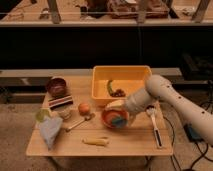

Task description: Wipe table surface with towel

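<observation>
On the far left of the desk [131, 143] lies the towel [50, 132]. It is pale grey-blue, limp, and folded to a point that faces the front edge. A small green thing [41, 115] touches its top end. Behind these stands a dark red bowl [56, 86], and just in front of that bowl is a striped block [61, 103]. Next comes a round orange fruit [84, 107], with a spoon [80, 122] in front of it. Near the front edge lies a long yellow thing [96, 142]. In the middle sits an orange bowl [114, 120] with something blue in it. The gripper [115, 106] hangs just over the back of this bowl, its fingers spread apart. It is well apart from the towel, which is far off to its side. Behind it is the yellow bin [121, 74]. The white arm [165, 95] reaches in from the right, above a white tool [154, 126].
</observation>
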Robot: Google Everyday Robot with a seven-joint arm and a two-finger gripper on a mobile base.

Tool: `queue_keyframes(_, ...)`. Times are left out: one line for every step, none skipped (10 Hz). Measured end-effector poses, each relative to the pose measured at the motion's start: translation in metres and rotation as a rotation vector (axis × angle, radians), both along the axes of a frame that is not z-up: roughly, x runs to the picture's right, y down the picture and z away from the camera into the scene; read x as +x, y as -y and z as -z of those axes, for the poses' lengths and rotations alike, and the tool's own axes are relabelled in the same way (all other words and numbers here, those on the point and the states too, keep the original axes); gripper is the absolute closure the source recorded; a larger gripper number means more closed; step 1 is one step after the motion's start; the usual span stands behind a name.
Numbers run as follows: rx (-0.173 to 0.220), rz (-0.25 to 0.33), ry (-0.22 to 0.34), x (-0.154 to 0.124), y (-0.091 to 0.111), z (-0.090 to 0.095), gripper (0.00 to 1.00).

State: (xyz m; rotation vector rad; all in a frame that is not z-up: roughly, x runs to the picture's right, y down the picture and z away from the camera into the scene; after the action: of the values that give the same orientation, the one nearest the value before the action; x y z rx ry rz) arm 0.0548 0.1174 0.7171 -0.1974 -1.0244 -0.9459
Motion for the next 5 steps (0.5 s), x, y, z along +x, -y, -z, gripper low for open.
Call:
queue_keyframes(0.016,0.004,0.01,-0.014,0.011,0.003,0.2)
queue_keyframes(0.036,0.009,0.022,-0.038,0.023,0.005,0.2)
queue_keyframes(0.055,0.025,0.031,-0.066,0.03,0.005,0.2)
queue_keyframes(0.071,0.041,0.037,-0.091,0.036,0.005,0.2)
queue_keyframes(0.082,0.056,0.041,-0.109,0.039,0.003,0.2)
